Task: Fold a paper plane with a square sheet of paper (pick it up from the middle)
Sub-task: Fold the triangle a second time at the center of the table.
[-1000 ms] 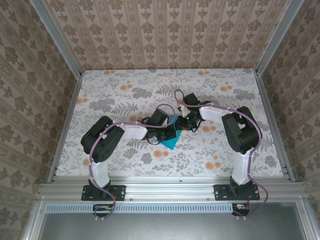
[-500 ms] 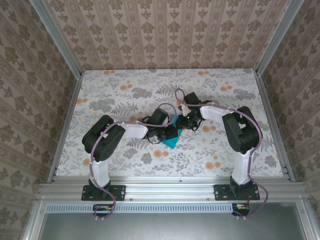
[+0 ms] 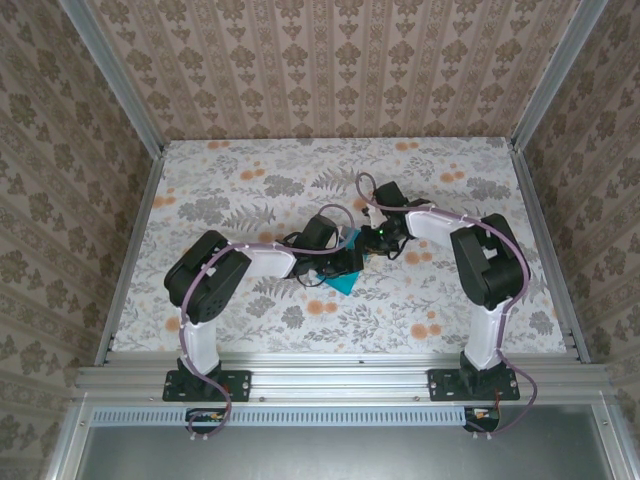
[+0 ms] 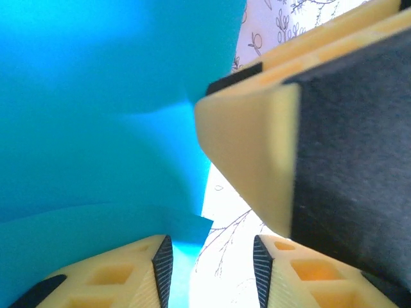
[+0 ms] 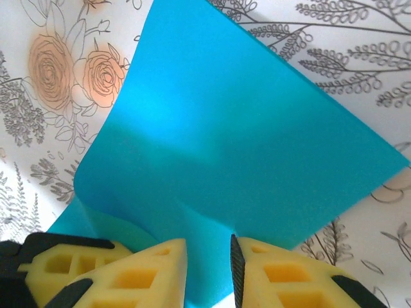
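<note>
Shrinking in the top view since a second ago, the visible patch of the square sheet of paper is now showing as a small teal wedge at the middle of the frame. The right arm appears to be moving toward the upper right without holding it while the left arm is crowding over it. The sheet is lying partly on the floral table and partly lifting off it, and in the right wrist view it is bowing upward along its left side rather than sitting flat.

The right gripper is part open over the sheet at the bottom centre of that view, its pads apart with teal running down between them. It is probably getting ready to grip the paper so a flap can be turned.

The left gripper is letting go. Its jaws are standing apart at the bottom of its own view, with bare table showing in the gap and only a corner of paper passing the left-hand pad. One of the right gripper's fingers is looming close at the right of that frame, so the two are working nearly in contact. By my judgement, the left is releasing in order to regrip for the next crease.
</note>
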{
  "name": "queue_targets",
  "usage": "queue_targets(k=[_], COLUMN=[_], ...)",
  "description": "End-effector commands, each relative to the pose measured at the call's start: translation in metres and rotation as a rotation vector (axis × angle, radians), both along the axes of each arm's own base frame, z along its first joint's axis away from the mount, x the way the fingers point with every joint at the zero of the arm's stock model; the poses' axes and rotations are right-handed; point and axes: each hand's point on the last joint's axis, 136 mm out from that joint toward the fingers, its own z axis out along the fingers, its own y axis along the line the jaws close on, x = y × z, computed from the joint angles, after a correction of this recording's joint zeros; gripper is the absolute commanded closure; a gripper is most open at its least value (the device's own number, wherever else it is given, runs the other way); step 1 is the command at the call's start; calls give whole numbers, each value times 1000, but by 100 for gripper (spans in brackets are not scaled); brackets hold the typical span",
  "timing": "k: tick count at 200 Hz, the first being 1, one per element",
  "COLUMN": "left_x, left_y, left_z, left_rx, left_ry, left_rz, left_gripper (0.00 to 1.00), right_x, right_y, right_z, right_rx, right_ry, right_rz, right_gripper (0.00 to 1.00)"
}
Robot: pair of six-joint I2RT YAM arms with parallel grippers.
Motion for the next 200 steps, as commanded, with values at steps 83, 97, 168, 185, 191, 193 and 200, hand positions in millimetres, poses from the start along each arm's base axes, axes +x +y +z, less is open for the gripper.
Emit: queue_targets(k=[83, 97, 168, 185, 191, 193, 200], left_x=[-2, -3, -3, -3, -3, -3, -3], left_y=[15, 16, 17, 18, 18, 18, 18], left_z=[-24, -25, -26, -26, -26, -26, -25], left_rx=[50, 49, 46, 45, 46, 46, 46], left_ry=[1, 0, 0, -1, -1, -2, -3], left_rz=[39, 39, 32, 31, 33, 30, 31], left_gripper=[77, 80, 100, 100, 100, 100, 100], right_x=[-32, -36, -45, -45, -44, -44, -44], right_y=[-11, -7, 12, 15, 18, 18, 20], right_z=[33, 36, 29, 24, 24, 22, 20], right_rx=[267, 314, 393, 391, 393, 392, 388], right_ry=[49, 60, 111, 119, 119, 121, 125], right_rz=[-134, -146, -163, -162, -160, -161, -155], right_gripper=[84, 87, 93, 93, 94, 94, 94])
